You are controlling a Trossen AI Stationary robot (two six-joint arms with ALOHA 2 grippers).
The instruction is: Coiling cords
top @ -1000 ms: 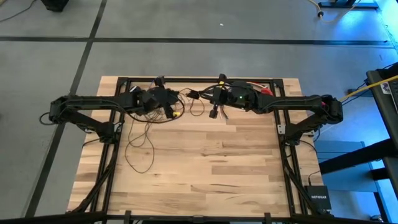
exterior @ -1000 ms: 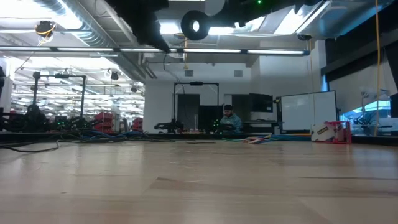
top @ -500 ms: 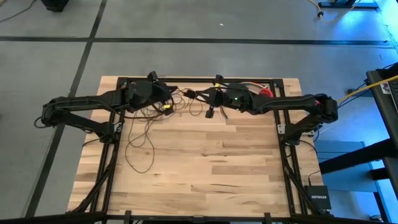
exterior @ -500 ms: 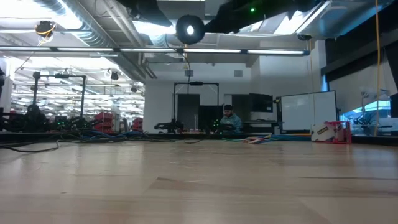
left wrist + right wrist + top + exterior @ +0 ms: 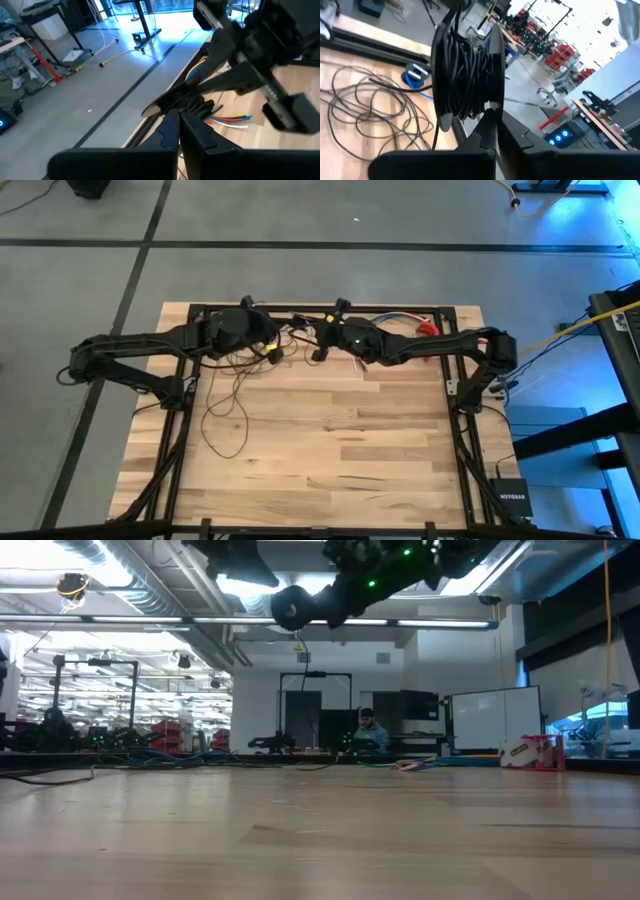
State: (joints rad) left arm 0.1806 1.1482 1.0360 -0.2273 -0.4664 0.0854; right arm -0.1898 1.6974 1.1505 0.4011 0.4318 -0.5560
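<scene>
Above the desk's (image 5: 330,440) far edge, both claws are pressed together: right claw (image 5: 492,107) pinching coiled cords (image 5: 467,75), left claw (image 5: 179,116) alongside.

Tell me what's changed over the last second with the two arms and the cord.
The right gripper slid left along the table's far edge, closing on the left gripper, which rose a little. Both stayed shut. The cord still trails in loose loops on the table, with a wound bundle at the right gripper.
</scene>
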